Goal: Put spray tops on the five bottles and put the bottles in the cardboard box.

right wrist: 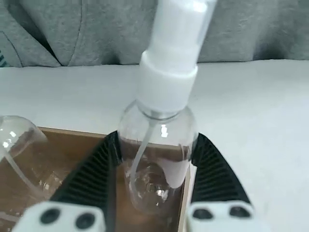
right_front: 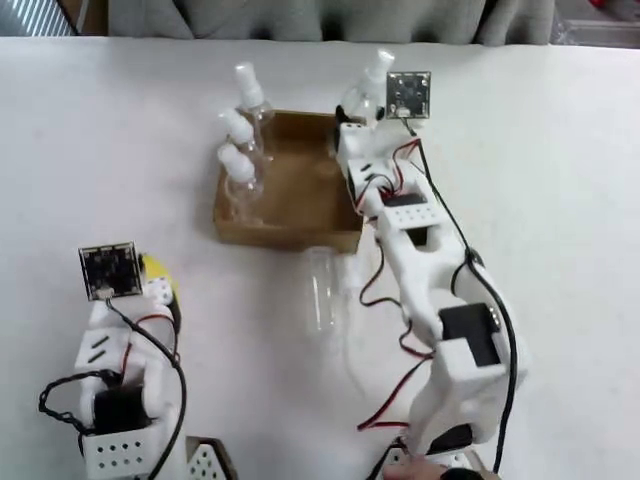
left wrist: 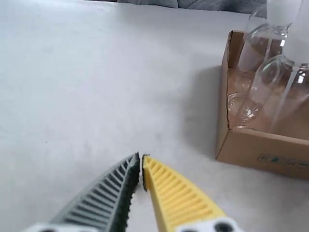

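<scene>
Clear plastic is what we are gripping: our right gripper (right wrist: 155, 145) is clamping the capped bottle (right wrist: 157, 179) around its body under the spray top (right wrist: 171, 63), at the far right corner of the cardboard box (right_front: 290, 237), where three capped bottles (right_front: 238, 130) are standing along the left wall. We are judging it light, slick and slightly squashy, so squeezing the body gently, not the cap, seems wise. Our left gripper (left wrist: 141, 170) is resting pinched shut and empty, while the fifth bottle (right_front: 322, 290) is lying, apparently uncapped, just beside the box's near wall.
</scene>
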Controlling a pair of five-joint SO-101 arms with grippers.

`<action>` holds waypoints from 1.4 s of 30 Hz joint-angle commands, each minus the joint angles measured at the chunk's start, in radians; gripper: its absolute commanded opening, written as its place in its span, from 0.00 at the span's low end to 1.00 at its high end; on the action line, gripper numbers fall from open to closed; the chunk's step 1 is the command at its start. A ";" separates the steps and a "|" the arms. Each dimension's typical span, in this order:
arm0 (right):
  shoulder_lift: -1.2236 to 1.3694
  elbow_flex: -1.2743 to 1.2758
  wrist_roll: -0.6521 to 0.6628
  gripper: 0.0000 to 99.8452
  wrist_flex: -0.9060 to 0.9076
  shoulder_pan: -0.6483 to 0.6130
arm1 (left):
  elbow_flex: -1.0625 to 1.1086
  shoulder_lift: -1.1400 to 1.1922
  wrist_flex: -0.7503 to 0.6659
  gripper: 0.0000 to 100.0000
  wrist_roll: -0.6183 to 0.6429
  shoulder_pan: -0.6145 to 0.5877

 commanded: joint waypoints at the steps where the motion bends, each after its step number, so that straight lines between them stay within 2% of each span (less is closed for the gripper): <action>1: 0.024 -0.083 0.012 0.02 -0.025 0.016 | -0.002 -0.008 -0.002 0.02 -0.014 -0.005; 11: 0.097 -0.124 0.014 0.02 -0.025 0.016 | -0.002 -0.008 -0.002 0.02 -0.014 -0.005; 17: 0.125 -0.121 0.161 0.02 -0.025 0.005 | -0.002 -0.008 -0.003 0.02 -0.014 -0.005; 42: 0.182 -0.121 0.158 0.02 -0.050 -0.024 | -0.002 -0.008 -0.009 0.02 -0.014 -0.004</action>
